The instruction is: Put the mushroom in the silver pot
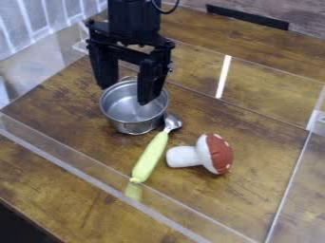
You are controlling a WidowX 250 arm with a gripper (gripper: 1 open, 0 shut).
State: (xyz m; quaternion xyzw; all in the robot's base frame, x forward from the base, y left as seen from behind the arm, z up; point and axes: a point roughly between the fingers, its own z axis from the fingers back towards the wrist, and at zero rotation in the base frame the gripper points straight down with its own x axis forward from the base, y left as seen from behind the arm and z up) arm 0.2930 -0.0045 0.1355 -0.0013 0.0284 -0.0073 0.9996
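Brown wooden boards (260, 95) spread beneath me, with a clear, see-through edging (64, 157) running along the near left of the view and a short white strip (223, 76) lying farther back on the wood; another pale strip shows at the right border. My jaws (128, 92) stand wide apart with nothing between them, pointing down over the silver pot (132, 116); one fingertip shows against the pot's shiny inside, the other near its rim on the picture's left, though I cannot tell whether either touches the metal. The mushroom (200, 155) is outside my grasp, on the boards nearer the camera and to the picture's right of me; it lies on its side, its rounded red-brown cap with pale patches facing right and its thick white stem facing left. Between that stem and the pot, a long yellow-green piece (150, 157) lies aslant on the wood; its upper end joins a silver spoon head beside the pot, and its lower end reaches toward the camera, past the mushroom; whether it touches the pot I cannot tell. My own dark body (127, 38) hides part of the pot's far rim.
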